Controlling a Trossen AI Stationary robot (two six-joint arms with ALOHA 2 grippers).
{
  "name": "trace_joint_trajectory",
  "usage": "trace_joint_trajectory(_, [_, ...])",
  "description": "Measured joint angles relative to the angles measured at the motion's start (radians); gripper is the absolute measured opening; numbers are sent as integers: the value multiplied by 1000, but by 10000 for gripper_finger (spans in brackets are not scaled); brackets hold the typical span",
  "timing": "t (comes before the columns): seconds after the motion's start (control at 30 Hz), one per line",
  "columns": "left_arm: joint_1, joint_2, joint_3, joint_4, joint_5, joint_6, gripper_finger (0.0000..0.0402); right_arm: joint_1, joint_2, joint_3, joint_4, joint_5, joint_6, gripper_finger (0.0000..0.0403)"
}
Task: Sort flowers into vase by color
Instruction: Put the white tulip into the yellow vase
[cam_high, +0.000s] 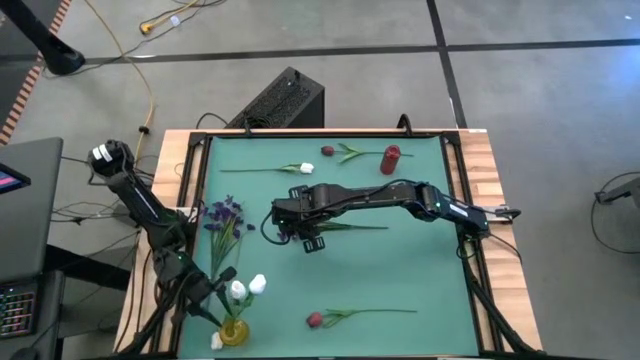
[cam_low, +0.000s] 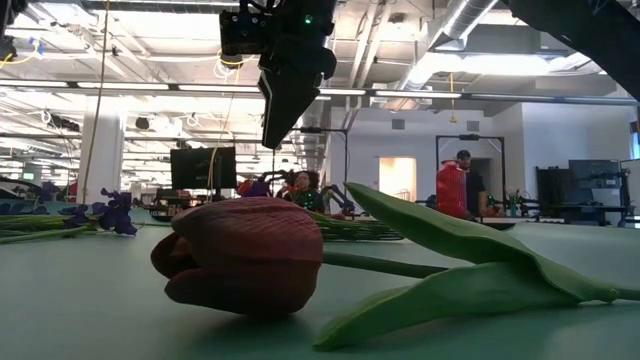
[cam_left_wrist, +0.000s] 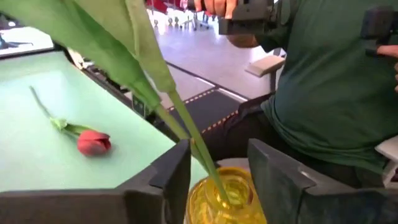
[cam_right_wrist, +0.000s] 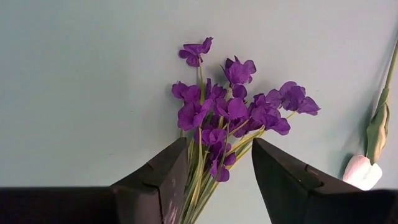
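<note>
Left wrist view: we see the left gripper (cam_left_wrist: 217, 180) with jaws parted around a green stem (cam_left_wrist: 186, 127) standing in the yellow vase (cam_left_wrist: 227, 200), near left. The right gripper (cam_right_wrist: 217, 180), jaws apart and empty, hovers mid-worktop over the purple sprigs (cam_right_wrist: 233, 115).

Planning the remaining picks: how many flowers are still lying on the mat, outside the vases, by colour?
White tulip: 1
Red tulips: 2
Purple sprigs: 2, the second mostly hidden from above, clear in the right wrist view
Total: 5
</note>
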Motion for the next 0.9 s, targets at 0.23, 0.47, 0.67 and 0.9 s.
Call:
trace_joint_trajectory(0.23, [1,-141,126,-497,-94,-82,171,0,0,0,0,0,0,205])
trace_joint_trajectory(0.47, [1,-165,242,-954,-224,-220,171,0,0,0,-1,0,0,205])
trace_joint_trajectory(0.67, [1,-164,258,-1143,-211,-217,171,0,0,0,-1,0,0,205])
trace_joint_trajectory(0.9, [35,-149,257,-1159,-138,-167,171,1,0,0,-1,0,0,205])
